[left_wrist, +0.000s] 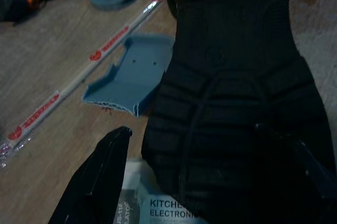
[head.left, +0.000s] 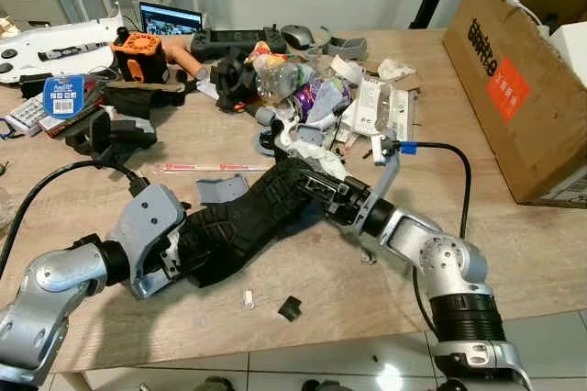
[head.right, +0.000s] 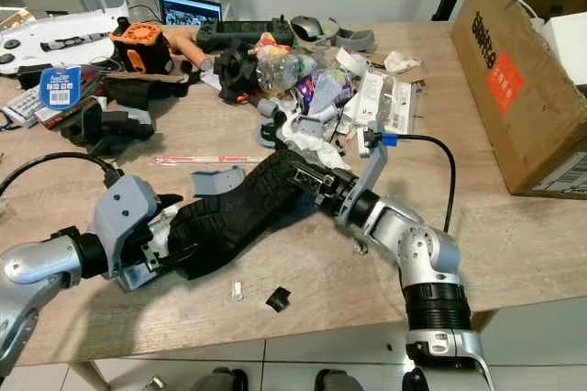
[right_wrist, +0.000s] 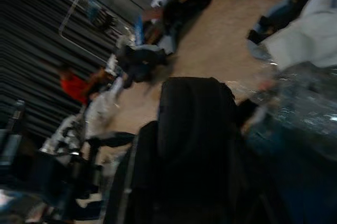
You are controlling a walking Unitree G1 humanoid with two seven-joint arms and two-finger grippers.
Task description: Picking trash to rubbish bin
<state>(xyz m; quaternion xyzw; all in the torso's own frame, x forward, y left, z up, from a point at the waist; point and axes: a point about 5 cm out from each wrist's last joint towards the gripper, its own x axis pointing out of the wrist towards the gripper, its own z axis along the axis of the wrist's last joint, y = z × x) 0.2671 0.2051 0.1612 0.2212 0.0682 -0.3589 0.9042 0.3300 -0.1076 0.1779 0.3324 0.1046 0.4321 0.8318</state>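
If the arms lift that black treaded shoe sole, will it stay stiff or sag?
The black treaded rubber shoe sole holds its shape over the table, so it would probably stay stiff. It spans the left gripper to the right gripper, so two-ended support should help.

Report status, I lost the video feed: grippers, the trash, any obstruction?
Left gripper and right gripper both at the black shoe sole, one per end. Sole low over the table. Trash pile crowding right gripper's end.
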